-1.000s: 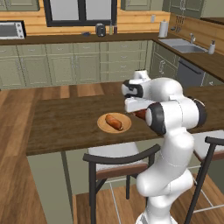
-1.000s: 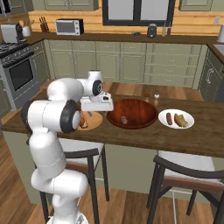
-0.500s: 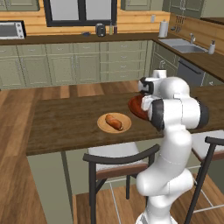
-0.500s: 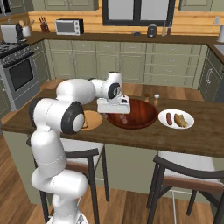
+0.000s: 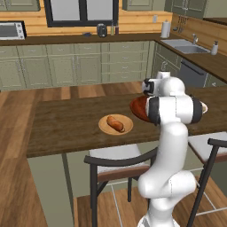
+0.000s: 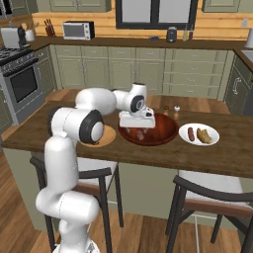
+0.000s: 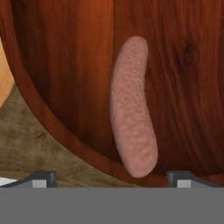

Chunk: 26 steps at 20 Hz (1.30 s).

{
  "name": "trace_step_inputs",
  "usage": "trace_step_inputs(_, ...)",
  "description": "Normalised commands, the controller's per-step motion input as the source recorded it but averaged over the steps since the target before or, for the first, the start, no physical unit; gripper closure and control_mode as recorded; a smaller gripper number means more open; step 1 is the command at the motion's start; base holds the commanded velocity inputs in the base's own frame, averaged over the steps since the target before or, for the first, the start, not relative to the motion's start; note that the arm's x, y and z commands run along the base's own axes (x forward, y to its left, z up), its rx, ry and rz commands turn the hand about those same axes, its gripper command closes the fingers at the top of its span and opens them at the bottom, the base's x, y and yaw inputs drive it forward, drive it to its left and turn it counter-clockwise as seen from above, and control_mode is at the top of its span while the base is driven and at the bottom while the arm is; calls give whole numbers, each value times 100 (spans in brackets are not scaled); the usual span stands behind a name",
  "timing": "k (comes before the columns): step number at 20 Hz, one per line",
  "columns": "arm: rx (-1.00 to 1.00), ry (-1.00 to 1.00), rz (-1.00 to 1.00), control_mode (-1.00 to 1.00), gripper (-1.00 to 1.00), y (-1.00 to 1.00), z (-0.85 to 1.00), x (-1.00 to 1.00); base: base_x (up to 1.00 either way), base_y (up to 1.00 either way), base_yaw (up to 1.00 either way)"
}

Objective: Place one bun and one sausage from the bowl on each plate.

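The dark red-brown bowl [image 6: 165,132] stands mid-counter and holds one pinkish sausage [image 7: 131,107]. My gripper [image 6: 134,130] hangs open just above the bowl's left part. In the hand view its fingertips [image 7: 41,177] straddle the sausage's near end without touching it. Left of the bowl, the tan plate [image 5: 104,128] carries a bun [image 5: 116,123]. To the right, the white plate [image 6: 213,132] holds a sausage [image 6: 191,133] and a bun [image 6: 203,135]. In the left base view my arm hides most of the bowl [image 5: 136,108].
Two small shakers [image 6: 171,108] stand just behind the bowl. Two dark chairs [image 6: 74,179] are pushed in along the island's near edge. Bare wooden counter [image 5: 62,124] stretches left of the tan plate.
The arm has swung right from over the tan plate to over the bowl. The gripper has stayed open, and the bun on the tan plate has not moved.
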Motion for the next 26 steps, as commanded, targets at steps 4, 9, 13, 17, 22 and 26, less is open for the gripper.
trace_step_inputs(4,0,-3,1,-100,-100,0,-30,35,0,0,0)
trace_step_inputs(9,0,3,3,-100,-100,-4,-31,45,0,0,0)
trace_step_inputs(13,0,9,5,-100,-100,-12,-33,39,0,0,0)
trace_step_inputs(17,0,13,3,-100,100,-1,-42,18,0,0,0)
trace_step_inputs(22,0,6,2,-100,100,0,-23,0,0,0,0)
trace_step_inputs(26,0,-2,0,-100,100,15,14,-34,0,0,0)
